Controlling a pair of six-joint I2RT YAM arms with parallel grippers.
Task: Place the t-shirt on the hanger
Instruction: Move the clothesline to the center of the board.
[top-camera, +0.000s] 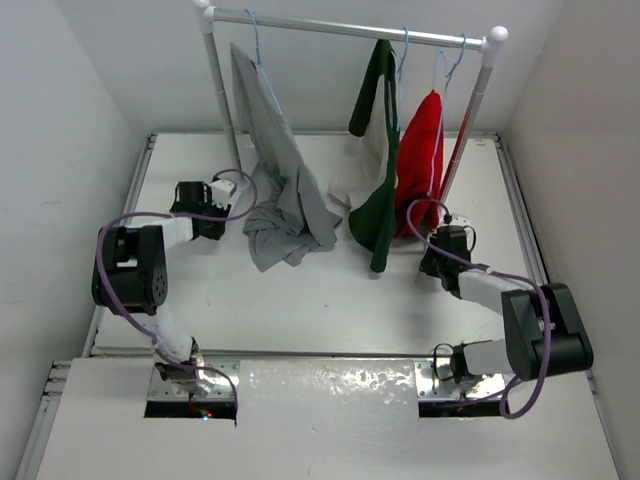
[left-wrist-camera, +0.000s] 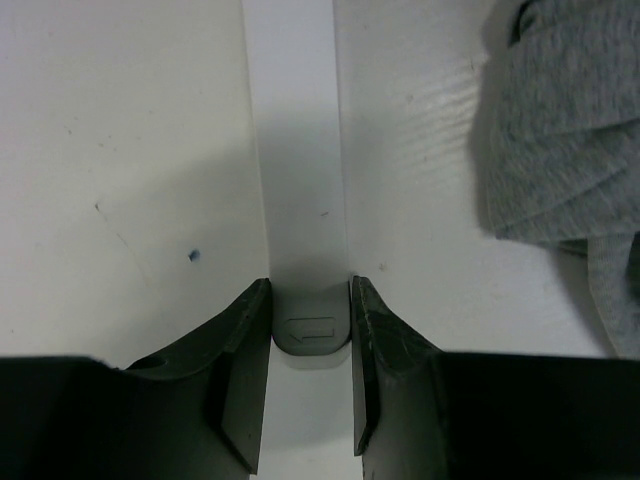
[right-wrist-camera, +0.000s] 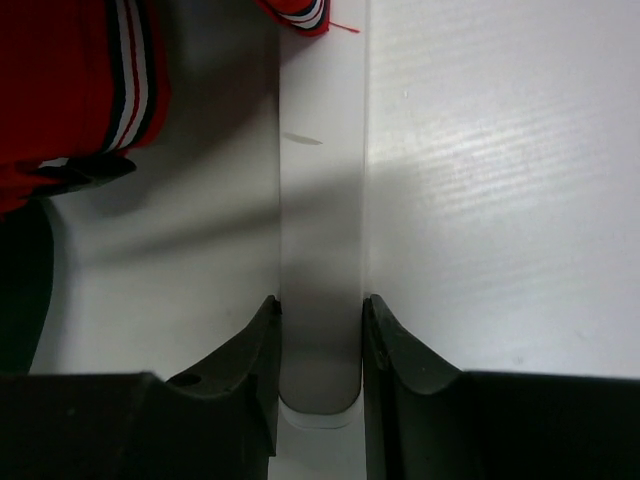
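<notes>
Tee position: the tee hangs on the hanger from the rail, between the grey garment and the red garment.
Tee to right claw: the hem hangs near the right claw, on its left side, apart from it.
Tee to left claw: well apart from the left claw; the grey garment lies between them.
Left claw state: pinches the left foot of the rack, one finger on each side of its grey cap; no gap shows.
Right claw state: pinches the right foot near its rounded end; no gap shows.
Tee material: soft cloth, dark green with a white panel, hanging in long vertical folds.
Hanger: thin pale-blue wire; only the hook and neck show above the tee.
Feet: flat, smooth white bars lying on the table.
Fingers: black, matte, hard, with flat inner faces and curved outer flanks.
Grey garment: heathered knit; the lower part lies crumpled on the table.
Red garment: red cloth with white and dark striped trim.
Table: white, with a faint fine ribbing.
</notes>
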